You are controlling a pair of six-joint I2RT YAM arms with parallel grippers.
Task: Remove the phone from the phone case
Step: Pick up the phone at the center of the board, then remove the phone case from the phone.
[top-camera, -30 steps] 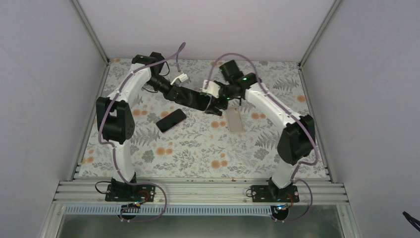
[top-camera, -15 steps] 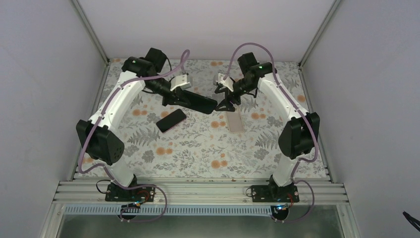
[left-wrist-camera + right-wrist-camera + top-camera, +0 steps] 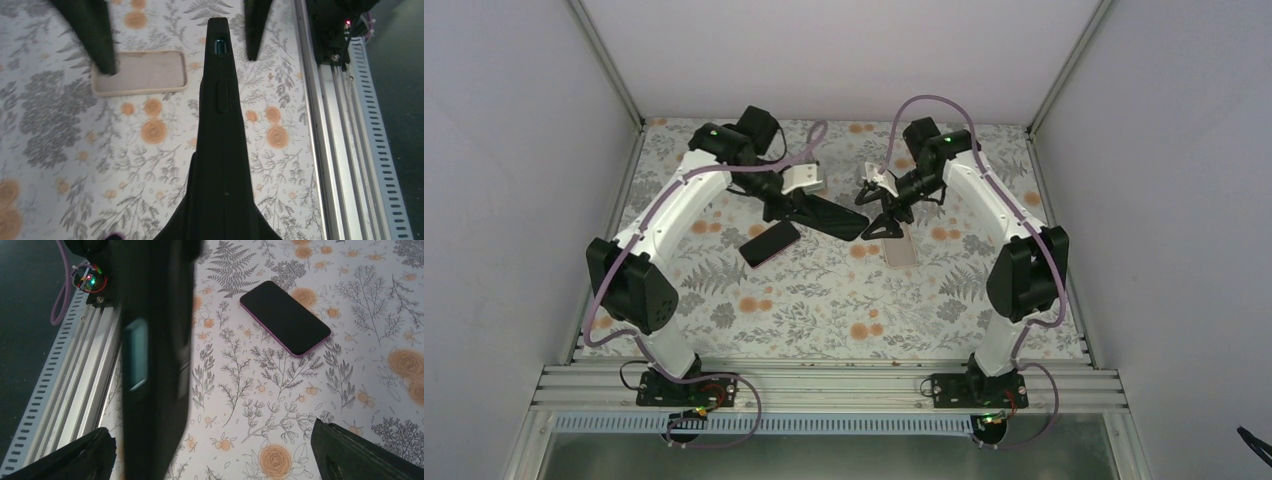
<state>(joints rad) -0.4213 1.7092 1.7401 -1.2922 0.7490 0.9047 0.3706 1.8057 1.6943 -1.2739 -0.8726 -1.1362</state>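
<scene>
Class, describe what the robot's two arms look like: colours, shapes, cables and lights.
Left arm and right arm: white tubular links, bulky black joints, a lilac cable looping alongside each, and a small green light on each. The right tool has black tapered fingers.

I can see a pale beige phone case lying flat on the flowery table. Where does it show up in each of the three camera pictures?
Top external: the beige case lies flat, a little right of centre.
Left wrist: the case is in the upper left, lying lengthwise.
Right wrist: not in this picture.
Shared landmark: the black handset, seen in all three views.
</scene>
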